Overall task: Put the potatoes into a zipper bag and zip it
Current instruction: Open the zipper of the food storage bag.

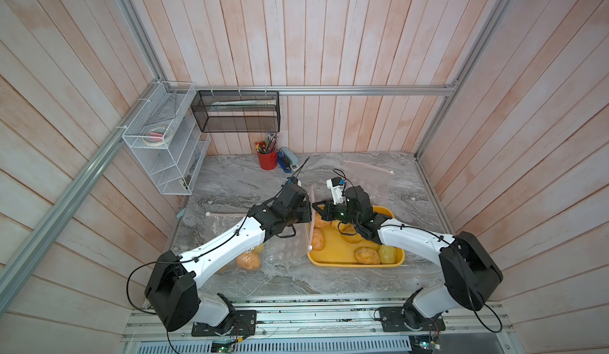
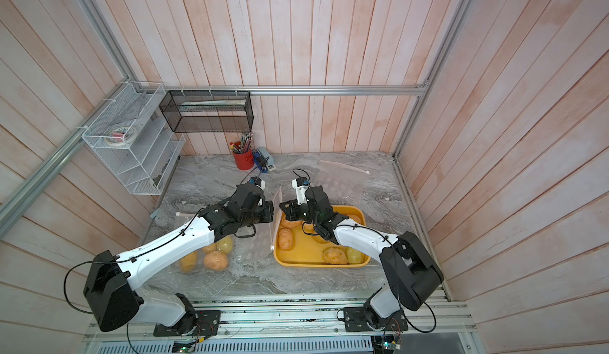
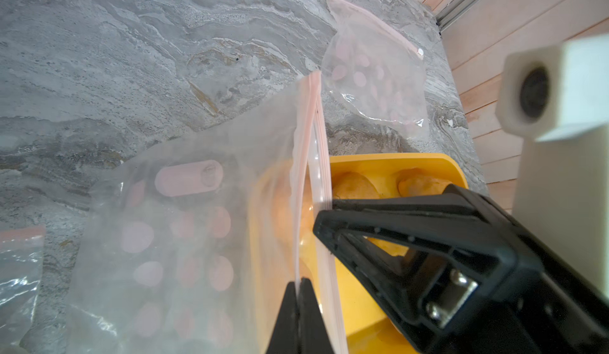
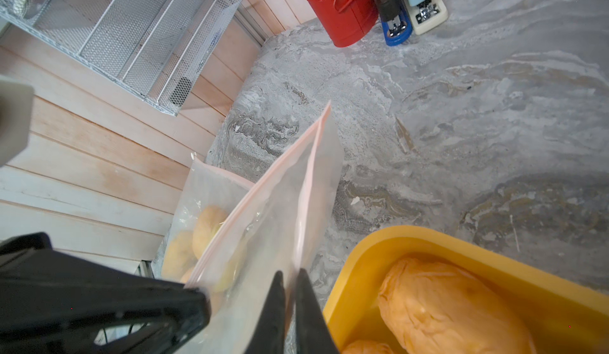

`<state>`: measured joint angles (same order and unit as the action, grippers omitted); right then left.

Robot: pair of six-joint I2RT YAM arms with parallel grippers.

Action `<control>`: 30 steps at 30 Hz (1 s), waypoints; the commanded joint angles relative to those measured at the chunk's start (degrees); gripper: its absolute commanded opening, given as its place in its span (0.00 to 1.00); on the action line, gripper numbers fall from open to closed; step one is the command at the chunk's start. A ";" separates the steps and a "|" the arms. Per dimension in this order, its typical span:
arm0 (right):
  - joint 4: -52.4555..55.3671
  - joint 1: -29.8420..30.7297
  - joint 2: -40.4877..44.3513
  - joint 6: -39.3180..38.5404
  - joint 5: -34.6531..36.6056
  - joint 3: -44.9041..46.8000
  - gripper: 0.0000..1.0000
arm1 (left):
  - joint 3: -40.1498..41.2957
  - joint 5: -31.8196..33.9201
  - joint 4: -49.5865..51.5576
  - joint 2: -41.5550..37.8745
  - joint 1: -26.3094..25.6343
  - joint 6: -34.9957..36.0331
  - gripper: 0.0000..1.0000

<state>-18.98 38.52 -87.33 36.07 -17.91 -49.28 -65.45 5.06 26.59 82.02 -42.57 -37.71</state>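
**Inspector:** Step in hand?

**Examiner:** Opening the mouth. The zipper bag stands upright just beside the yellow tray. The left gripper is pressed together on one lip. The right gripper is nipped on the opposite lip.

**Inspector:** Potatoes?

**Examiner:** Several lie in the tray. More sit in a second bag, beyond the held one and away from the tray.

**Inspector:** Next move?

**Examiner:** In my judgement, draw the lips apart without tearing them. One arm must then let go to load.

Bright, even light; near fg blurred
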 commanded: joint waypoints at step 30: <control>5.49 4.98 2.73 -10.11 14.25 2.75 0.00 | -31.88 39.87 46.23 16.00 -9.63 -15.96 0.00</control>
<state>-15.25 43.42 -86.67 27.05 -6.09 -47.97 -96.31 43.62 70.24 96.49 -52.42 -53.19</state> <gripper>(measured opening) 0.040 0.047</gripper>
